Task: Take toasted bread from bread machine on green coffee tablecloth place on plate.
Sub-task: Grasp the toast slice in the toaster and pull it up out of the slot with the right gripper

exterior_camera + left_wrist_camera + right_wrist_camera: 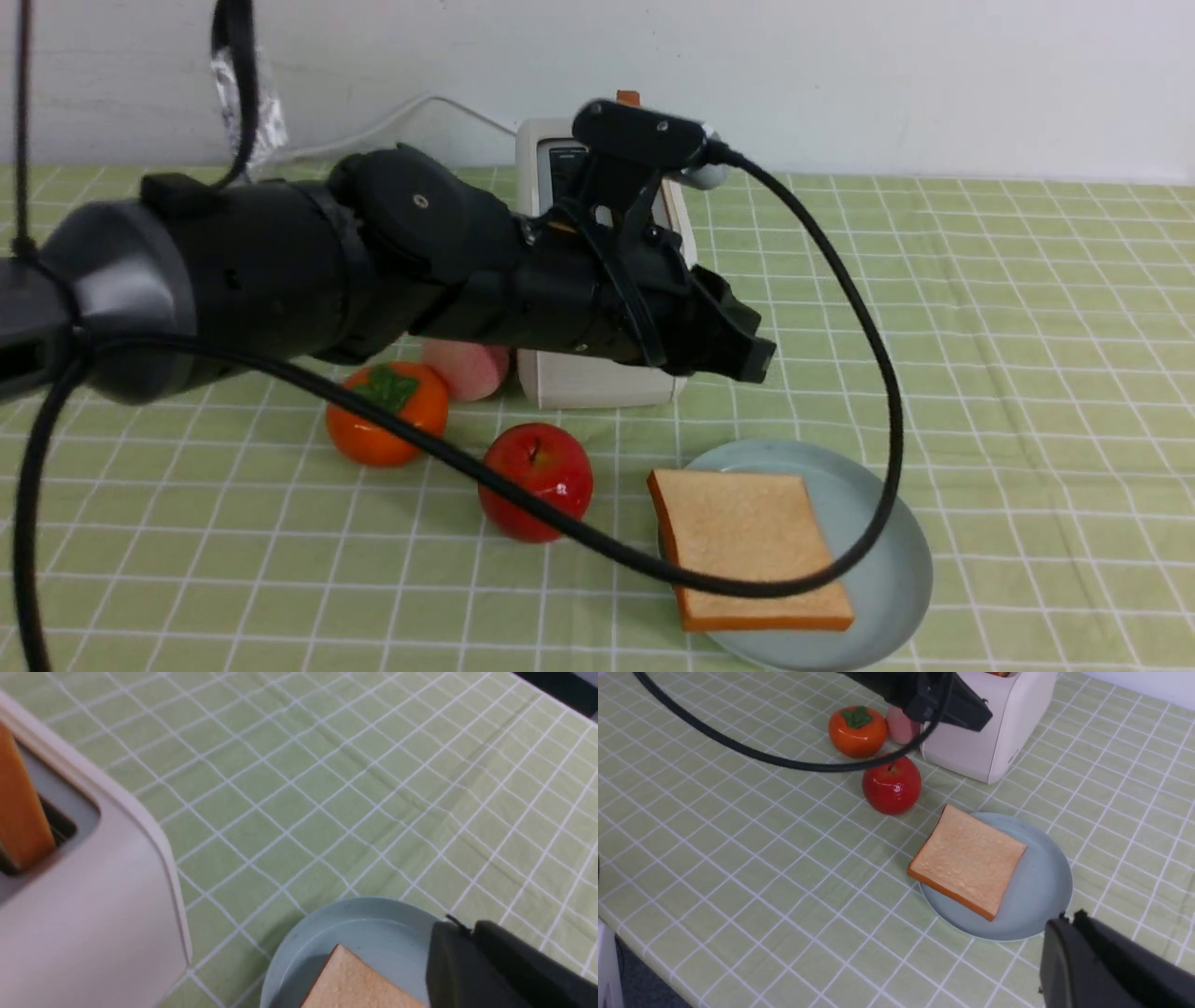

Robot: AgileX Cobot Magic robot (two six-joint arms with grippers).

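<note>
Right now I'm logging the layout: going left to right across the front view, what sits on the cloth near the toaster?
Orange persimmon → pink peach → red apple → toast slice on the plate.

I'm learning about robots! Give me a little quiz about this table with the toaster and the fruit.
1. True or false: the bread machine is empty.
2. Which fruit lies closest to the plate? A) red apple B) orange fruit C) pink peach
3. How many slices of toasted bread lie on the plate?
Key: 1. False, one slice stands in a slot. 2. A; the orange fruit and pink peach sit farther back. 3. One.
</note>
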